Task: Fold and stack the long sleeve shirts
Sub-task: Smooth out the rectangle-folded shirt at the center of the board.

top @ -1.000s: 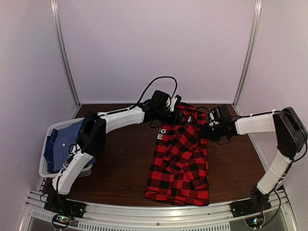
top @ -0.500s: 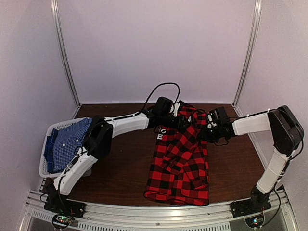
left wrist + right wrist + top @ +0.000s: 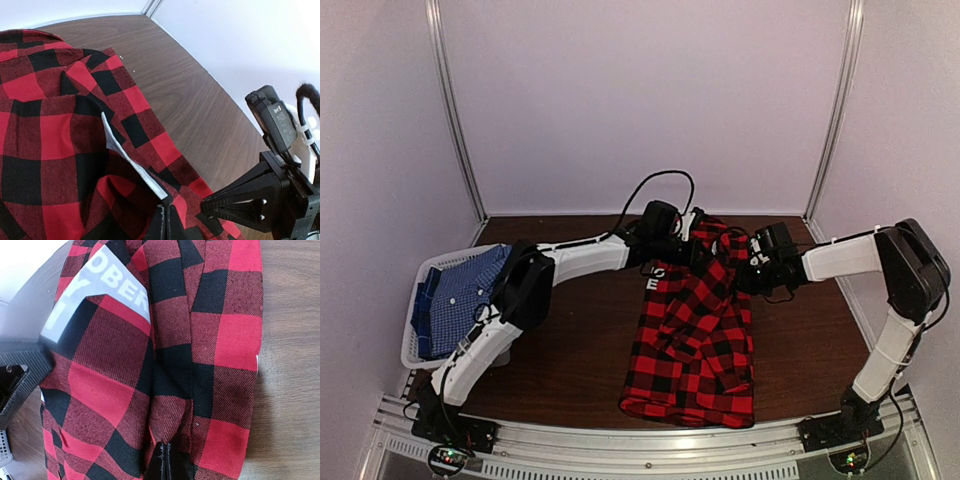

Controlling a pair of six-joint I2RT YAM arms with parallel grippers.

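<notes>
Two grippers clamp the far end of a red-and-black buffalo plaid shirt (image 3: 695, 340) on the dark wood worktop (image 3: 580, 330), seen from above. The shirt lies right of centre, its long axis running from the far edge toward the near edge. The left gripper (image 3: 692, 247) and the right gripper (image 3: 747, 272) sit close together at the collar end, one on each side, so neither arm is nearer. The full length of the garment trails from both toward the near edge. A blue-and-white check shirt (image 3: 455, 300) sits in a pale grey plastic basket (image 3: 415, 345) at the left edge, well apart.

From the left wrist, the fingers are pressed together on plaid cloth, just beside a thin white strip (image 3: 132, 162) in the fabric. The right arm's black gripper body is close at the right.

From the right wrist, the fingers are pinched on a raised fold of plaid, with a white printed label (image 3: 107, 282) lying beyond, toward the left arm. Any lift or pull would likely carry the collar end first.
</notes>
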